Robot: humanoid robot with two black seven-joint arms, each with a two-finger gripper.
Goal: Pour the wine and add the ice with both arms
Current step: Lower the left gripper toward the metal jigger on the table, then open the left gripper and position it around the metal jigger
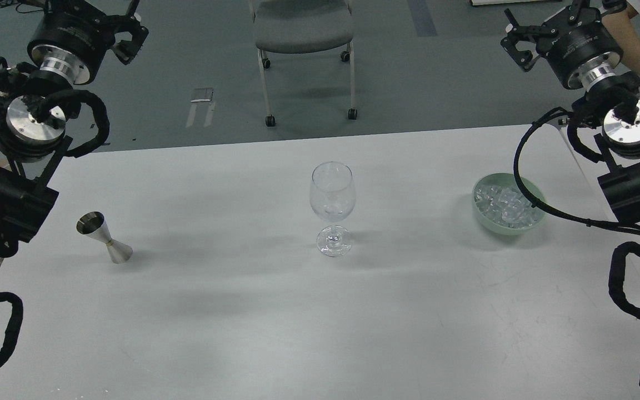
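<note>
From the head view, a wine glass [333, 208] stands upright at the middle of the white table [242, 322], its long axis vertical, foot on the surface and mouth up; it is clear, and I cannot tell whether any liquid sits in its bowl. To the left, well apart from it, a small steel jigger [104, 237] stands on its narrower-looking end, leaning a little in the picture with its open mouth up and toward the left. To the right, near the table's far right part, a pale green bowl [482, 214] holds the ice [506, 205], a heap of small glassy, whitish cubes. The left arm's gripper [123, 28] is raised in the upper left corner, off the table over the grey floor; one dark finger [131, 41] shows, the rest is cut off by the edge, so how far it is spread I cannot tell, and it touches nothing. The right arm's gripper [542, 25] is raised at the upper right beyond the table, its fingers [514, 47] spread apart and empty. A grey chair [303, 28] stands behind the table.
</note>
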